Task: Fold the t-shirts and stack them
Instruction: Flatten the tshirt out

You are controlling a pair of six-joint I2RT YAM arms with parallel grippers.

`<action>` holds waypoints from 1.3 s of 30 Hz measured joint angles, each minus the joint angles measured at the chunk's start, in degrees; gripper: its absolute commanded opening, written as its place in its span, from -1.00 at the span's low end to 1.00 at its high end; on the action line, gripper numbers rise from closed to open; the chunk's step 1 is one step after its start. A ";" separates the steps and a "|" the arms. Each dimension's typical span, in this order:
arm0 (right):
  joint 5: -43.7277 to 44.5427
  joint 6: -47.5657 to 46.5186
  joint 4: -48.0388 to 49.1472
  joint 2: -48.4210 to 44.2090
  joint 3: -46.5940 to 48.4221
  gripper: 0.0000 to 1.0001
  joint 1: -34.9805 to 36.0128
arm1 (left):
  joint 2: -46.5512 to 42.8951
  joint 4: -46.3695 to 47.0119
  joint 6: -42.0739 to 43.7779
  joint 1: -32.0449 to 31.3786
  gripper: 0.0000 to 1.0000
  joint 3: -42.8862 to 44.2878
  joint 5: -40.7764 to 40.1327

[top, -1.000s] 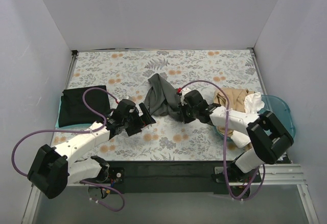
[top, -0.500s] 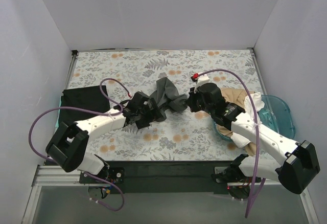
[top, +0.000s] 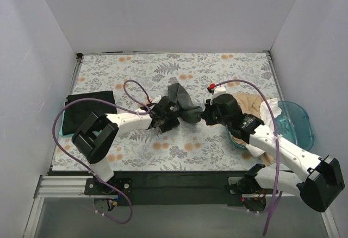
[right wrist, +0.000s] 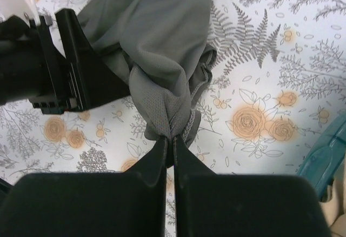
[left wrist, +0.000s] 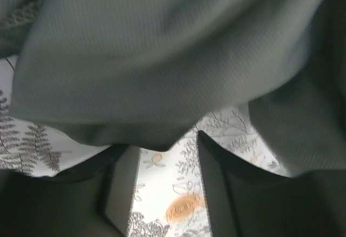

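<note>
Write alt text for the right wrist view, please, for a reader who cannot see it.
The right gripper is pinched shut on a bunched fold of the dark grey t-shirt, which trails up over the floral table covering. The left gripper meets the shirt at the left; a teal tub's edge shows lower right.

I see the dark grey shirt (top: 182, 103) bunched at desk (top: 217, 69) centre, black shirt (top: 87, 110) folded flat left, tan shirt (top: 249, 103) and white shirt (top: 270, 107) heaped right.
</note>
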 measured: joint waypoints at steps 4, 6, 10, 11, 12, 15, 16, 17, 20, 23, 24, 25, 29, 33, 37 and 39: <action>-0.42 0.87 -0.37 -1.40 -3.30 -0.97 0.00 | 3.19 -2.71 -3.80 -0.15 -0.52 3.78 -3.39; -0.57 1.33 -0.46 -2.47 -4.74 -0.97 0.00 | 4.83 -4.79 -5.73 -0.22 -0.96 5.90 -5.22; -0.42 1.57 -1.36 -4.74 -5.68 -0.97 0.00 | 6.01 -8.07 -7.54 -0.24 -1.00 7.98 -7.78; -0.02 1.53 -1.42 -5.22 -5.68 -0.97 0.00 | 5.73 -8.94 -7.78 -0.35 -1.00 7.98 -8.52; 0.39 1.46 -1.51 -5.62 -5.66 -0.97 0.00 | 5.29 -10.23 -7.91 -0.39 -1.00 7.89 -9.40; 1.64 1.14 -2.23 -6.45 -5.64 -0.97 0.00 | 1.62 -14.84 -8.44 -0.42 -1.00 5.92 -13.14; 2.03 0.96 -2.73 -6.73 -5.57 -0.97 0.00 | -0.42 -16.52 -8.66 -0.42 -1.00 5.16 -14.40; 2.47 0.72 -3.23 -7.02 -5.46 -0.97 0.00 | -2.99 -18.05 -8.81 -0.42 -1.00 4.35 -15.93; 4.42 -0.63 -5.55 -8.02 -3.91 -0.97 0.00 | -12.02 -23.69 -9.51 -0.42 -1.00 3.89 -21.40; 6.78 -3.06 -8.39 -9.49 1.09 -0.97 -0.07 | -21.64 -30.40 -10.60 -0.42 -1.00 6.23 -28.04; 7.50 -3.80 -8.90 -9.99 3.54 -0.97 -0.07 | -23.91 -31.95 -10.78 -0.42 -1.00 7.37 -29.83; 8.24 -4.83 -9.14 -10.75 6.16 -0.97 -0.07 | -26.71 -33.55 -10.78 -0.39 -1.00 8.94 -31.85; 11.26 -8.13 -9.46 -13.92 15.28 -0.97 -0.07 | -36.39 -37.68 -9.55 -0.33 -1.00 16.00 -39.21; 13.51 -11.06 -10.27 -17.14 23.34 -0.97 -0.07 | -43.71 -39.41 -6.43 -0.17 -1.00 23.41 -45.07; 16.28 -13.03 -10.97 -19.15 29.18 -0.97 -0.09 | -48.85 -39.45 -3.17 0.00 -1.00 30.38 -49.88; 17.40 -13.64 -11.39 -19.98 30.51 -0.97 -0.09 | -51.21 -39.04 -1.57 0.02 -1.00 31.17 -51.49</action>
